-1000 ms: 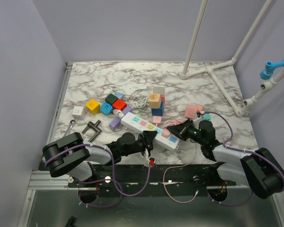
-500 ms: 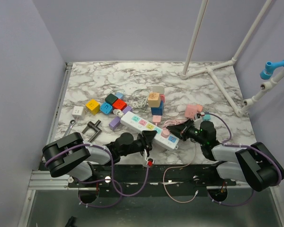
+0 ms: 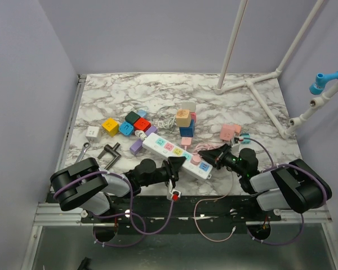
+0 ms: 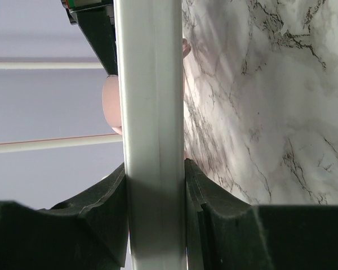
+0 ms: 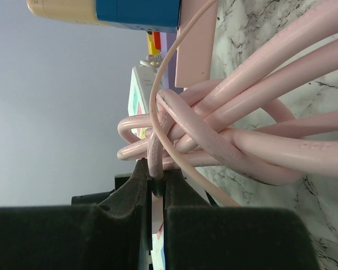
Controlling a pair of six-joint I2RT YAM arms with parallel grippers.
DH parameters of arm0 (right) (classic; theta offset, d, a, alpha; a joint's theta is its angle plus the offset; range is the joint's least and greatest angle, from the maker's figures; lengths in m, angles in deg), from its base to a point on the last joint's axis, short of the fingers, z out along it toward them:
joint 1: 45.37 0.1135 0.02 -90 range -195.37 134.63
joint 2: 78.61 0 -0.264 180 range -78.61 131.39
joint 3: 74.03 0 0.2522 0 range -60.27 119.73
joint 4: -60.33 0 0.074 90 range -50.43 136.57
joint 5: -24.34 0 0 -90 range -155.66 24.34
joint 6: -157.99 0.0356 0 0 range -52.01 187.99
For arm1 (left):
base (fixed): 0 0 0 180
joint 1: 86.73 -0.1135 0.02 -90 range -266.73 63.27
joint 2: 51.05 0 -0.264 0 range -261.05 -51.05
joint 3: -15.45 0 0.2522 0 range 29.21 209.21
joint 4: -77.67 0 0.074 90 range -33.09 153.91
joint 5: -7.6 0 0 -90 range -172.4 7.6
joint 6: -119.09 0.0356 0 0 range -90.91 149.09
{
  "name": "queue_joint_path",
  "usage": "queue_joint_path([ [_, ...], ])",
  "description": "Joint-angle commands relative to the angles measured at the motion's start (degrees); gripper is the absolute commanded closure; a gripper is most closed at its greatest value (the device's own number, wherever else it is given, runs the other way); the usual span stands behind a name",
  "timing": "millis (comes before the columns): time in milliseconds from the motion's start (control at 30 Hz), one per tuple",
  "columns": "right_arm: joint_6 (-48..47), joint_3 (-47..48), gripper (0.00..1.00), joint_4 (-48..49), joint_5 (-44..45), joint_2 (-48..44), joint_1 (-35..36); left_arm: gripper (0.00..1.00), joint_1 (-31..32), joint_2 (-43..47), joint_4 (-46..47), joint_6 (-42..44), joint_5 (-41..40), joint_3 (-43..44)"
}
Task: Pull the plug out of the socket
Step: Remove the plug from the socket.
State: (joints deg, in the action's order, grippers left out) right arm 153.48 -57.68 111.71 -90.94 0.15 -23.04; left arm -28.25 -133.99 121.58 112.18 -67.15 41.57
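Note:
A white power strip [image 3: 170,149] with coloured sockets lies slanted near the table's front. A pink plug [image 3: 196,160] sits in it near its right end. My left gripper [image 3: 176,165] is shut on the strip's body, which runs up the middle of the left wrist view [image 4: 152,140]; the plug shows behind it there as a pink bulge [image 4: 110,101]. My right gripper [image 3: 212,154] is just right of the plug. In the right wrist view its fingers [image 5: 156,183] are shut on the plug's pink cable [image 5: 225,140], which is coiled in loops on the marble.
Coloured adapter cubes [image 3: 133,125] and a small stack of blocks [image 3: 185,121] lie behind the strip. A pink block [image 3: 229,133] is at right, a white cube [image 3: 92,133] and metal tool [image 3: 111,153] at left. A white pipe frame [image 3: 253,84] stands at the back right.
Both grippers keep their holds. The strip and both grippers have hardly moved.

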Motion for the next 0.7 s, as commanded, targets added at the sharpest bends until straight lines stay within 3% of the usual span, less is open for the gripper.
queue_joint_path([
  [0, 3.4, 0.7, 0.99, 12.4, 6.3, -0.6, -1.2, 1.00, 0.6, 1.9, 3.5, 5.2, 8.3, -2.1],
  [267, -5.9, 7.6, 0.99, -14.8, 11.4, -14.8, -1.1, 1.00, 0.2, 1.6, 2.6, 5.6, 9.4, -2.3],
  [467, -5.1, 6.5, 0.99, -6.3, 9.4, -10.7, -1.1, 1.00, -0.1, 1.4, 2.0, 5.8, 10.5, -2.0],
  [667, -9.9, 8.4, 1.00, -10.0, 10.4, -12.9, -0.4, 1.00, -0.8, 1.8, 1.7, 5.7, 11.2, -2.5],
])
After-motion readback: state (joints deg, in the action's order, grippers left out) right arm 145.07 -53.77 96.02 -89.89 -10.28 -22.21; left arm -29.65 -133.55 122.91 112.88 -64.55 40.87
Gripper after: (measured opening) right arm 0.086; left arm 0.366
